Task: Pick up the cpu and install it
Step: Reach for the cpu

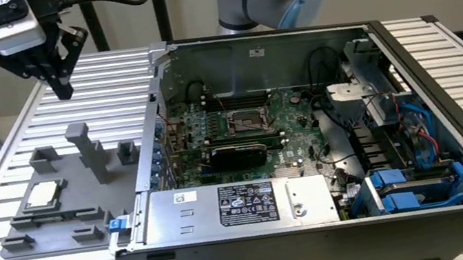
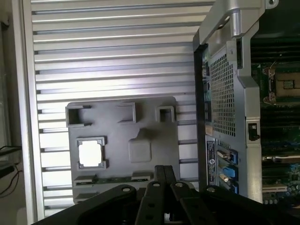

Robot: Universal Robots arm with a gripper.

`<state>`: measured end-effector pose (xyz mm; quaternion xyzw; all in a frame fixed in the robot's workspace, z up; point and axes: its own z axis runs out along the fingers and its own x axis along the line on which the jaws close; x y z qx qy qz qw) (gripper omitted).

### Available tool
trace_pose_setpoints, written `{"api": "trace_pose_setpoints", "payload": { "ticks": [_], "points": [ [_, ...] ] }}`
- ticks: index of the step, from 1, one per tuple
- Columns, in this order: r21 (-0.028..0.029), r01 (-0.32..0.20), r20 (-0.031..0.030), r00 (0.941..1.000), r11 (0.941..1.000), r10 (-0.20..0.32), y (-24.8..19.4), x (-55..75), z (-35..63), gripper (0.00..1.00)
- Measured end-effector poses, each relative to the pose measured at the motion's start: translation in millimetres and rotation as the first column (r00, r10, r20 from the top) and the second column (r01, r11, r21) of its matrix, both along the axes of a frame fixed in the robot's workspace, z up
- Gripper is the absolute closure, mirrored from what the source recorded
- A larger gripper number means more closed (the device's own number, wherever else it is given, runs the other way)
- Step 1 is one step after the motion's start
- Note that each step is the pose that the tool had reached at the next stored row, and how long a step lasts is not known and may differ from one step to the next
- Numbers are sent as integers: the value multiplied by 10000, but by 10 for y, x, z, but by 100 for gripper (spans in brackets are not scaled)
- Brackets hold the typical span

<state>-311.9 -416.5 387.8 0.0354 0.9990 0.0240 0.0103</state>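
Closed and empty, the gripper (image 1: 60, 87) hangs above the slatted table (image 1: 115, 71), the cpu (image 1: 43, 195) resting on the grey fixture plate (image 1: 77, 200) at its six o'clock, exterior view.

Lighting's pretty even and bright in the exterior view, soft light that looks like it comes from above, with only faint shadows around the blocks of the grey fixture (image 1: 75, 197), though the boards down inside the computer case (image 1: 296, 64) sit a fair bit dimmer. The wrist view is harsher: the ribbed table (image 2: 117, 61) glares nearly white in bands, the cpu (image 2: 90, 153) top is totally blown out, and the gripper (image 2: 161, 171) reads as a dark silhouette against it all.
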Motion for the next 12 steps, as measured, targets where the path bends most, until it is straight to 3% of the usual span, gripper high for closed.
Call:
{"api": "trace_pose_setpoints", "payload": {
  "ticks": [12],
  "points": [
    [0, 0, 0, 10000, 10000, 0, -20, -548, -79, 89]
  ]
}}
